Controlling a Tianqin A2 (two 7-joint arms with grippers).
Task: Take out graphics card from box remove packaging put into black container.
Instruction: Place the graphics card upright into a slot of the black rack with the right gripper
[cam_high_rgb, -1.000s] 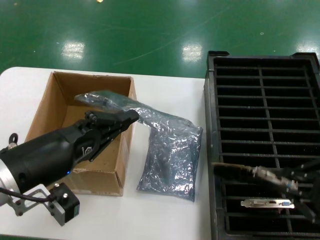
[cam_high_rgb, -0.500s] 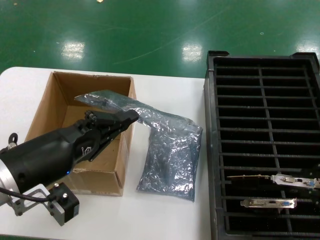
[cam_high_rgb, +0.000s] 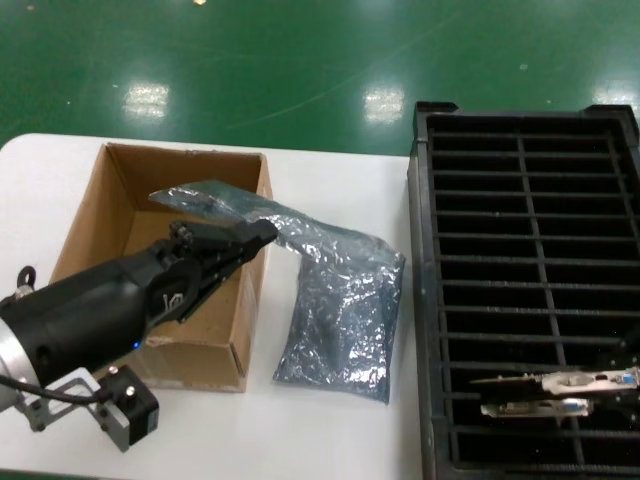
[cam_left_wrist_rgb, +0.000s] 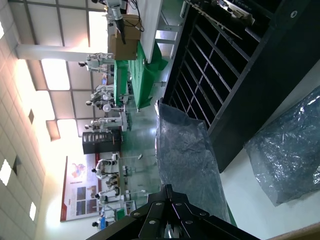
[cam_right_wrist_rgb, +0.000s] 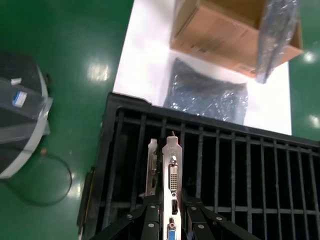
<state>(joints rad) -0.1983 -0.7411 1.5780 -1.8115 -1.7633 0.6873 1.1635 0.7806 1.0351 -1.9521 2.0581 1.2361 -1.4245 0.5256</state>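
Gripping: your right end effector (cam_right_wrist_rgb: 167, 220) clamps the graphics card (cam_right_wrist_rgb: 171, 170) inside the black container (cam_high_rgb: 600, 215) | left end effector (cam_high_rgb: 245, 240) pinches packaging (cam_high_rgb: 215, 203) above the box (cam_high_rgb: 95, 215)
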